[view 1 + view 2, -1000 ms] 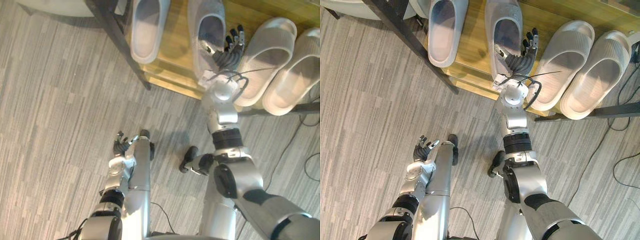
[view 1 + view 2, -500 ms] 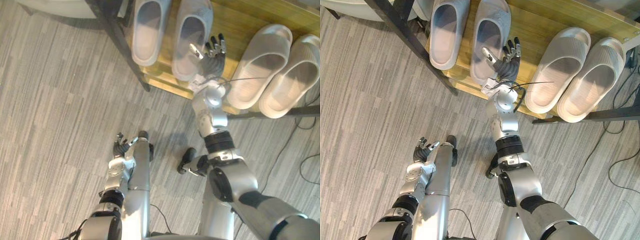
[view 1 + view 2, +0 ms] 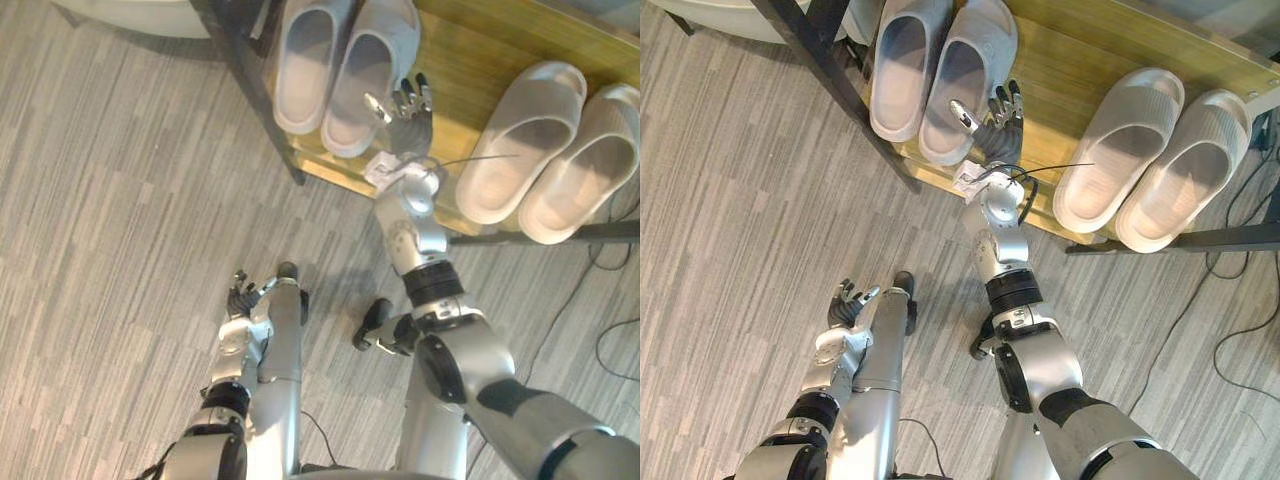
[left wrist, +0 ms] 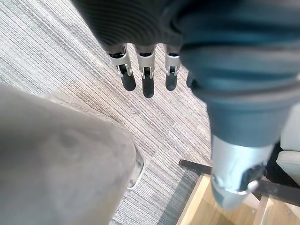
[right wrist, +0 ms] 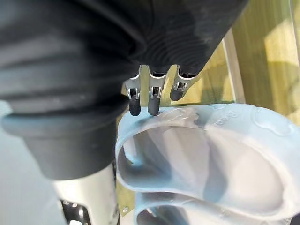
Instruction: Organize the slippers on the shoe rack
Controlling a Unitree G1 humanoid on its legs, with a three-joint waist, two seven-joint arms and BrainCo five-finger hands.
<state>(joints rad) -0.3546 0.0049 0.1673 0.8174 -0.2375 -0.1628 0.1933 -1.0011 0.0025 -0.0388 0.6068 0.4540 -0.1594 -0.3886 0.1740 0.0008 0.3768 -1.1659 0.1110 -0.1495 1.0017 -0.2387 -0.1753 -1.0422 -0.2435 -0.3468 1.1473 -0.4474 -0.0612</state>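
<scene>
Silver fingers (image 5: 134,107) of the right hand (image 3: 995,118) are straight and close together, their tips touching the outer rim of the pale grey slipper (image 3: 962,75). It lies just left of them on the shoe rack (image 3: 1080,60), long axis pointing away from the robot, beside its mate (image 3: 898,65). The left hand (image 3: 845,305) hangs relaxed over the floor (image 3: 730,200), well apart.

Grey streaked carpet (image 3: 110,210) covers the floor, with a pale rounded object (image 3: 130,14) at its far side.
</scene>
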